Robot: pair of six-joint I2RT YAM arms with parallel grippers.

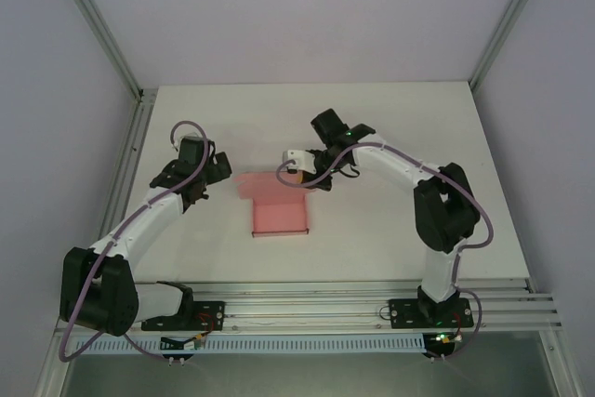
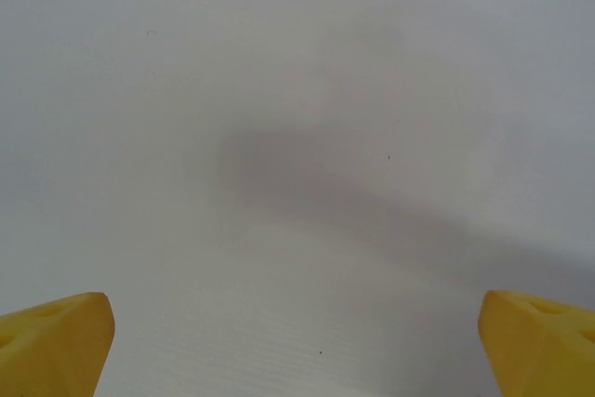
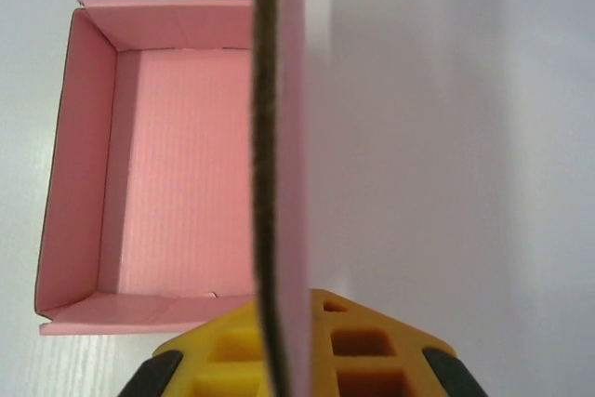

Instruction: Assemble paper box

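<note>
Pinching a raised flap of the pale pink paper box (image 1: 279, 216), the right gripper (image 1: 307, 174) is clamped tight on the card at the centre of the overhead frame; to its left, the left gripper (image 1: 206, 172) hangs empty, fingers (image 2: 56, 337) spread wide, above bare worktop (image 1: 372, 118).

pale pink paper box (image 1: 279, 216) lies mid-bench (image 1: 390, 127); shallow open tray, side walls folded up; one flap (image 3: 292, 137) stands upright, edge-on, beside the tray's long side
</note>
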